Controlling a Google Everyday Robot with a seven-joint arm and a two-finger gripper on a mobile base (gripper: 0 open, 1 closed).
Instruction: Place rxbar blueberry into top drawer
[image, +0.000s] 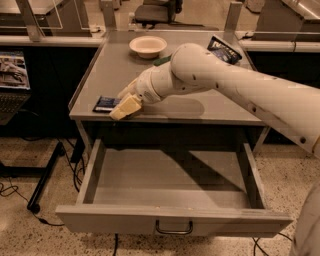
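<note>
The rxbar blueberry (105, 104) is a small flat dark navy bar lying on the grey table top (200, 107) near its front left corner. My gripper (121, 106) reaches down from the right and rests on the table right beside the bar's right end, its pale fingertips (126, 107) against or just over the bar. The top drawer (172, 220) is pulled fully out below the table, with its curved metal handle (173, 229) at the front centre. Its inside shows nothing in it.
A pale bowl (148, 46) stands at the back of the table. A crinkled dark blue chip bag (224, 50) lies at the back right, with a small green thing (161, 61) beside the bowl. My arm spans the table's right half. Cables (20, 192) lie on the floor at left.
</note>
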